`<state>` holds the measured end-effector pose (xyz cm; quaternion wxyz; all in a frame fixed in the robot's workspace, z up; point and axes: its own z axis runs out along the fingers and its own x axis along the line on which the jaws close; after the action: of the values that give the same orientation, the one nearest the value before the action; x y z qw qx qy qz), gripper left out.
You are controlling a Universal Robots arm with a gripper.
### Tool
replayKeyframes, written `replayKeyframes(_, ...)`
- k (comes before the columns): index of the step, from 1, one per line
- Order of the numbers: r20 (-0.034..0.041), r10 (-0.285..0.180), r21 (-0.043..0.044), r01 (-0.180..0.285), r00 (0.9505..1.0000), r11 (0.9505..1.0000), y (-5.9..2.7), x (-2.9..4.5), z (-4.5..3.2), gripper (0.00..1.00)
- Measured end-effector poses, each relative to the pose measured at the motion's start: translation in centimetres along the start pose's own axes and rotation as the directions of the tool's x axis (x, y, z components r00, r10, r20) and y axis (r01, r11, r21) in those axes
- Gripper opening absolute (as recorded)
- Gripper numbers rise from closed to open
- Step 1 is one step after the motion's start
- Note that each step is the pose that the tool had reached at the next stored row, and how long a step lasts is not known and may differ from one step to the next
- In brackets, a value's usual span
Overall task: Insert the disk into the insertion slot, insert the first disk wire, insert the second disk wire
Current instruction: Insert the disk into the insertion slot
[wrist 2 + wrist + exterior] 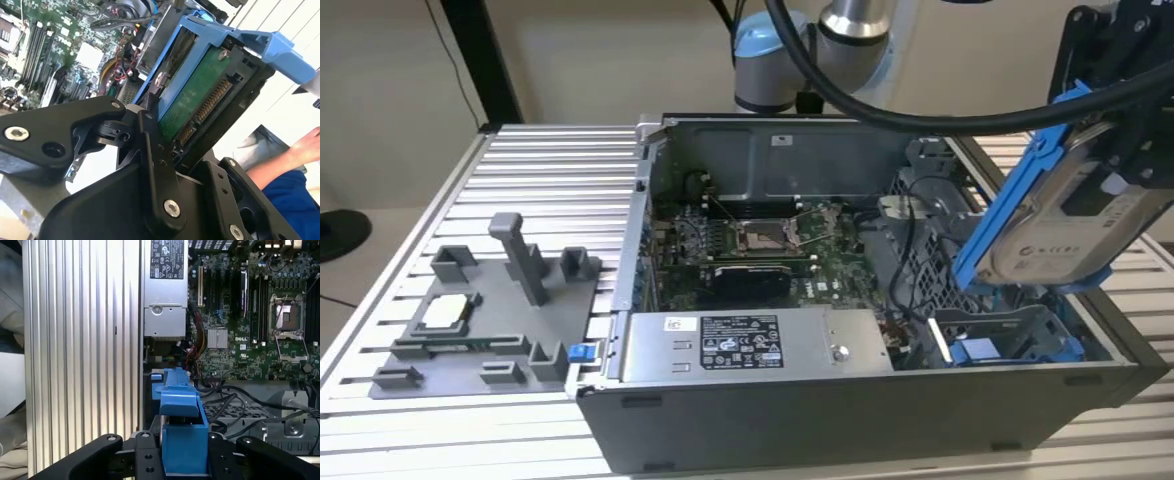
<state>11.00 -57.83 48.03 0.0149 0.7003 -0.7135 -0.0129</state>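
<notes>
While the gripper (184, 456) hangs over the open case (854, 415), its jaws are closed on the disk (1051, 215), clamping its blue plastic frame (182, 405). The disk is held in the air, steeply tilted, its long axis nearly upright. The slot (1001, 338) lies just below the disk's lower end: a deep, open-topped dark grey cage with blue pieces. The disk is flat, silver-white and labelled, and its green circuit board (190, 100) faces the second wrist view.
</notes>
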Motion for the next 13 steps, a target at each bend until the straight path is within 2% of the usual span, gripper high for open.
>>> replayKeyframes(6,-0.0001,0.000,0.0000,0.000,1.0000,1.0000,-0.15,0.21,0.83,0.00)
replayKeyframes(13,0.0003,0.000,0.0000,0.000,1.0000,1.0000,-0.71,0.51,1.80,0.00)
